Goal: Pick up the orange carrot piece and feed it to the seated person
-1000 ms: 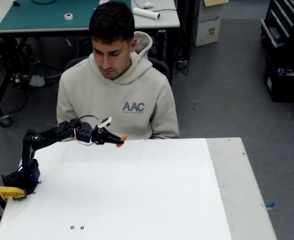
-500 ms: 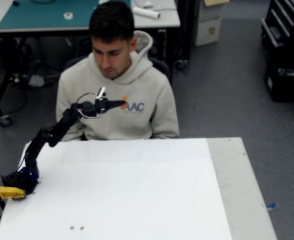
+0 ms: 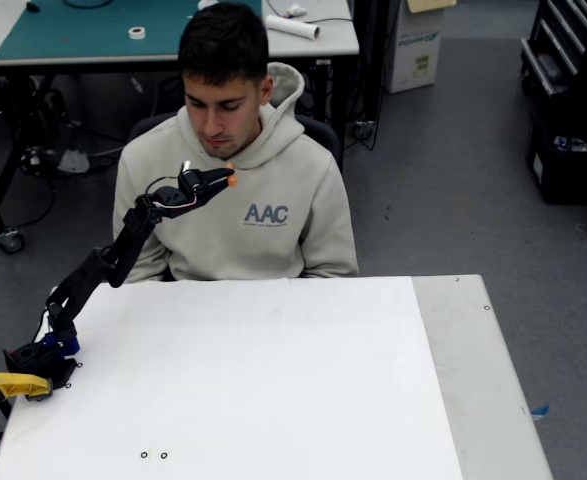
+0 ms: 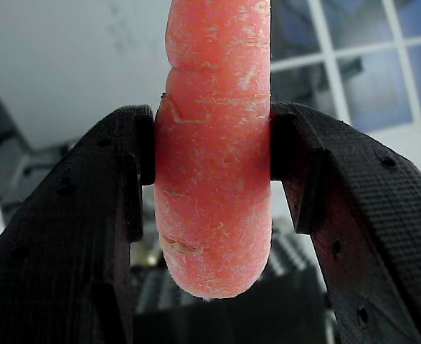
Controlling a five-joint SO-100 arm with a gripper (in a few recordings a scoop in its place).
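A: Start with the fixed view. Where is the black arm?

B: Its base sits partway along the left edge of the white surface, next to a yellow clamp. The arm is stretched up and away toward the far side, lifted well clear of the surface. The tool is in front of the upper chest of the seated person, just below the chin.

A: And the orange carrot piece?

B: The orange carrot piece shows as a small orange tip at the end of the tool, pointing to the right and slightly up. It is near the mouth but apart from it, to my eye below and a little short of it. The person's head is tipped down toward it, which I take as readiness to receive it.

A: Why hold it out at the tip like that?

B: Probably so the free end reaches the mouth before the black fingers do.

A: Now the wrist view.

B: The tool is clenched on the orange carrot piece. Both dark jaws press its sides, one left, one right, gripping around the middle. One rounded end hangs free at the lower edge of the grip, the other runs out of the top. Behind it is a pale ceiling and a gridded pane, so the camera looks upward.

A: What does the next move call for?

B: A short, slow rise toward the mouth, I would judge, keeping the squeeze firm.
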